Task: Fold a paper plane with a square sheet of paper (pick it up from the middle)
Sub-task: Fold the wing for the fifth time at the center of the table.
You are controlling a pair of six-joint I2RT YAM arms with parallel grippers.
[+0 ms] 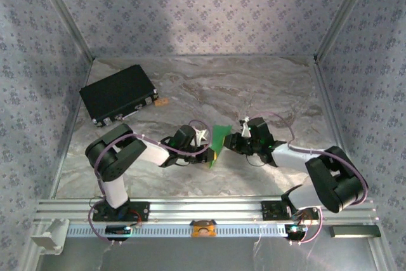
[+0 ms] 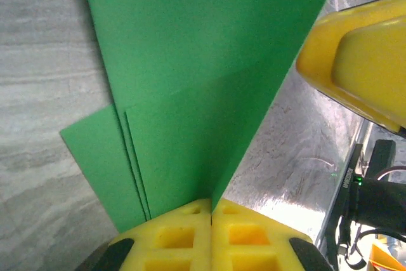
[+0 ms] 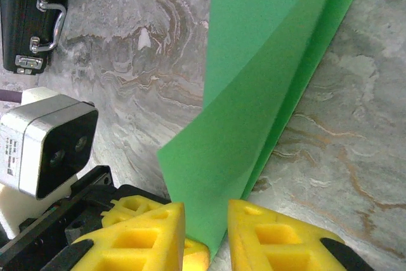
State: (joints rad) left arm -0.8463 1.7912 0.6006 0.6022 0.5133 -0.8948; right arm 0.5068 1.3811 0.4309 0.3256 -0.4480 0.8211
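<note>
Yellow fingers [image 2: 171, 236] of the left gripper [image 2: 210, 211] are pressing together, pad against pad, and are pinching one edge of the square sheet of paper [image 2: 209, 61]. Those of the right gripper [image 3: 206, 214] are standing apart around the sheet's right-hand edge, with a narrow gap showing beside the paper, so no firm pinch is being made there. Between the two, the sheet is standing roughly upright over the worktop [image 1: 254, 87] (whether a corner is touching it cannot be told). It is sitting about midway between the left and right edges and somewhat nearer the near edge. The black case [image 1: 118, 93] is lying well apart, towards the far left corner. The step in hand is judged to be setting a fold. The right pads should be coming down squarely on the stacked edges while the left is holding them aligned, lest the layers slip. Bright green and unmarked, the paper is showing overlapped layers with stepped edges and a faint crease, and is not yet forming a dart.
</note>
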